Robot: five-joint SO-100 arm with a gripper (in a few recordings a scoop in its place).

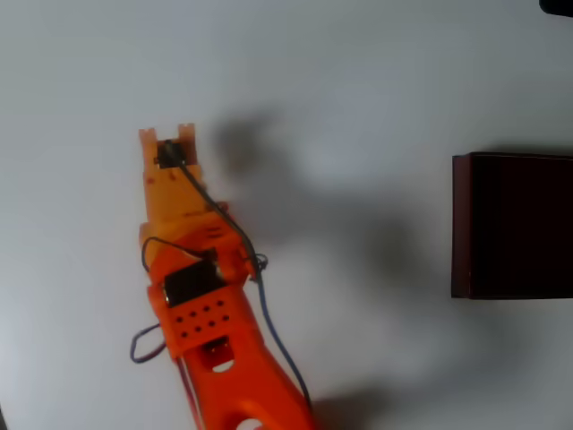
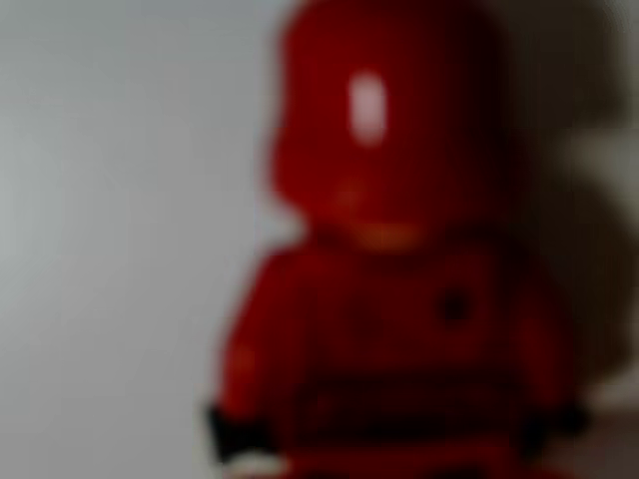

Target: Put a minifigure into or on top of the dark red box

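White table (image 1: 376,72) carries the dark red box (image 1: 461,224) at the right edge in the overhead view, well apart from my end effector (image 1: 167,134). The minifigure (image 2: 389,259) sits blurred, very close to my wrist camera. My jaws are slightly open and closing; I cannot tell my grip. Risk: closing off-centre could topple it.

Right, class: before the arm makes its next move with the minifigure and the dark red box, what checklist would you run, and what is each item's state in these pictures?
1. Minifigure in front of the wrist camera: ok, it sits close up, though blurred.
2. Gripper closed on it: cannot tell; the overhead view shows the fingers from above without the figure between them.
3. Figure upright: ok in the wrist view, head above body.
4. Dark red box located: ok, at the right edge of the overhead view, far from the gripper.
5. Box opening free: cannot tell, its interior is too dark.
6. White table between arm and box free of obstacles: ok.
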